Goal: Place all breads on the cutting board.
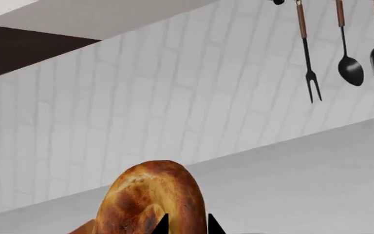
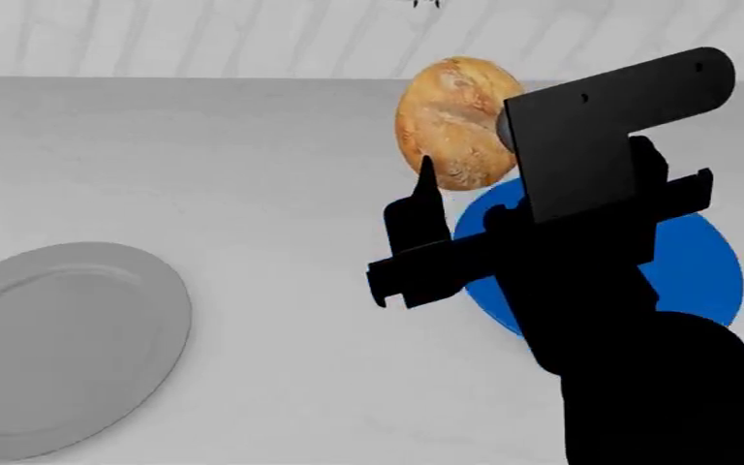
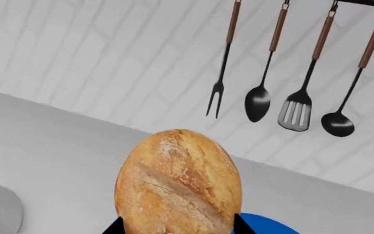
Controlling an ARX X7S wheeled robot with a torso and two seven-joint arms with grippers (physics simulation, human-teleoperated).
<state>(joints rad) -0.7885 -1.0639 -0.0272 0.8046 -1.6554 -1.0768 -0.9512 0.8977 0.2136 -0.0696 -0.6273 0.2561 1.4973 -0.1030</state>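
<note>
A pale roll [image 2: 456,121] is held clamped across its middle by the right hand [image 2: 476,194], upper centre of the head view above the blue plate [image 2: 696,266] — light, crusty, likely crushable — while the left hand [image 1: 185,226] grips a darker roll [image 1: 151,200].

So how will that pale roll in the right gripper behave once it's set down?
The pale roll is rounded, so it may roll or rock when released. Its cracked, floury crust probably grips the fingers well. It hangs above the blue plate, apparently light for its size.

Golden-tan roll [image 3: 177,181], dk brown roll [image 1: 153,197], blue plate [image 2: 696,266].
</note>
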